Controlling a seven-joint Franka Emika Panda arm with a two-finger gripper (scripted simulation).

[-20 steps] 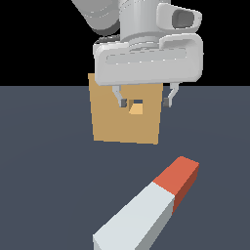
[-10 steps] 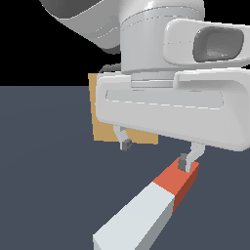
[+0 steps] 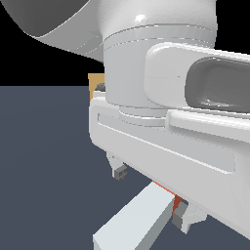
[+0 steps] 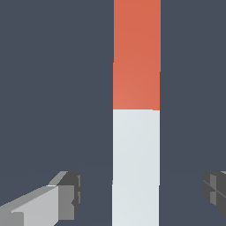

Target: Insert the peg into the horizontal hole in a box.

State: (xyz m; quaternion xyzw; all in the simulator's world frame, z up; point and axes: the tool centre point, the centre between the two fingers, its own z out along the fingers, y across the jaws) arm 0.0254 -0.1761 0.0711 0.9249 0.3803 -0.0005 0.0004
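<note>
The peg lies flat on the dark floor, pale grey-white with an orange-red end mostly hidden behind my hand. In the wrist view the peg runs straight between my fingers, its orange-red part beyond them. My gripper is open and hangs over the peg's pale part, one fingertip on each side, not touching it. The gripper holds nothing. Only a top corner of the tan box shows behind my arm. The hole is hidden.
My large white hand and arm fill most of the exterior view. The dark flat floor spreads around the peg.
My hand has come from in front of the box toward the camera and down over the peg. It now covers the box and its hole. The peg has not moved.
</note>
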